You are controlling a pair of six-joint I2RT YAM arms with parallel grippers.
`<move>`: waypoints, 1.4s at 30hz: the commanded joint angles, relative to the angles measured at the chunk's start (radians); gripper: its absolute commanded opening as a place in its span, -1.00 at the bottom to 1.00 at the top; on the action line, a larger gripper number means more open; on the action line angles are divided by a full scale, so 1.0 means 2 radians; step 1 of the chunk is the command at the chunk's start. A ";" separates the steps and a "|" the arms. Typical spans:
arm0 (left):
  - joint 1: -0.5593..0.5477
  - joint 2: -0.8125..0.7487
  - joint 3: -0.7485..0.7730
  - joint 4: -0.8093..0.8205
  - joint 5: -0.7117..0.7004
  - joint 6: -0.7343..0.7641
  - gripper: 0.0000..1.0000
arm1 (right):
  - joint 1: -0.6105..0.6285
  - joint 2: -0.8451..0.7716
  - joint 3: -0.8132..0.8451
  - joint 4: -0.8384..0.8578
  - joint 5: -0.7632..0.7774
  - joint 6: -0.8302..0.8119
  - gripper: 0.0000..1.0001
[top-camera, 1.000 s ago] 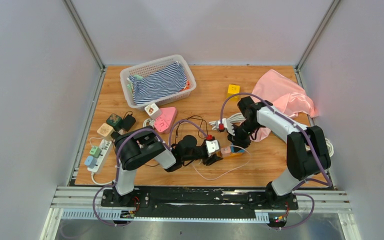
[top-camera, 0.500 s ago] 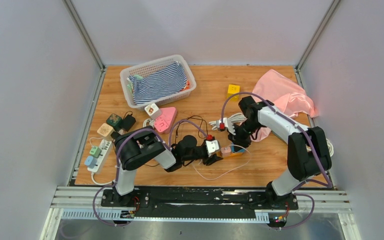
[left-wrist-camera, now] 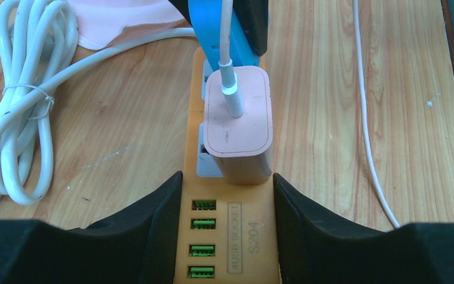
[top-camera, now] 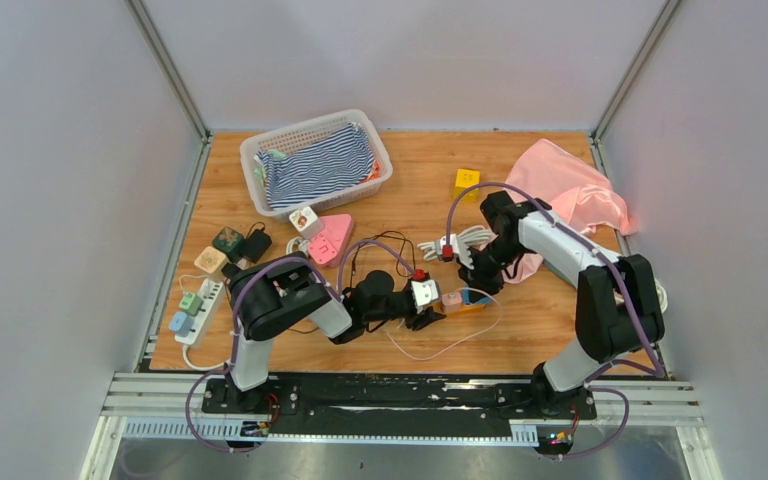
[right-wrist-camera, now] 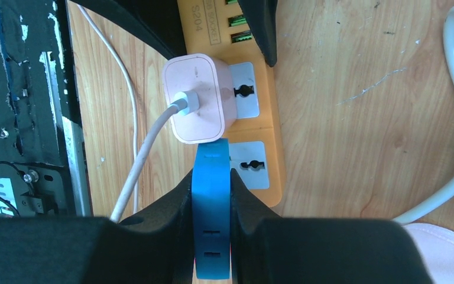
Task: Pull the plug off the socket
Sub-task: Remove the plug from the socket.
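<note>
An orange power strip (left-wrist-camera: 242, 248) lies on the wooden table; it also shows in the right wrist view (right-wrist-camera: 275, 171) and the top view (top-camera: 470, 305). A pink plug (left-wrist-camera: 238, 127) with a white cable (left-wrist-camera: 227, 47) sits in its socket, seen too in the right wrist view (right-wrist-camera: 195, 106) and the top view (top-camera: 451, 299). My left gripper (left-wrist-camera: 227, 195) is shut on the strip's USB end. My right gripper (right-wrist-camera: 211, 177) is shut on a flat blue piece (right-wrist-camera: 211, 213) whose tip touches the pink plug's far side.
A coiled white cord (left-wrist-camera: 18, 118) lies left of the strip. A pink cloth (top-camera: 570, 190) is at the back right. A basket (top-camera: 260, 150) with striped cloth stands at the back left. A yellow cube (top-camera: 466, 180), a white power strip (top-camera: 195, 308) and several chargers lie around.
My right arm has shifted very slightly upward. The left gripper, the strip and the pink plug have not moved.
</note>
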 commanded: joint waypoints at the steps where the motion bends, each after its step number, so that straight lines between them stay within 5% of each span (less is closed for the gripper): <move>1: -0.003 0.007 -0.005 -0.034 -0.001 0.010 -0.63 | -0.011 -0.025 0.015 -0.040 -0.019 -0.009 -1.00; 25: -0.003 0.007 -0.004 -0.034 -0.001 0.006 -0.62 | -0.112 -0.110 -0.020 0.142 0.009 0.158 -1.00; 42: -0.003 0.001 -0.010 -0.030 0.003 -0.003 -0.61 | -0.124 -0.141 -0.055 0.293 0.061 0.263 -1.00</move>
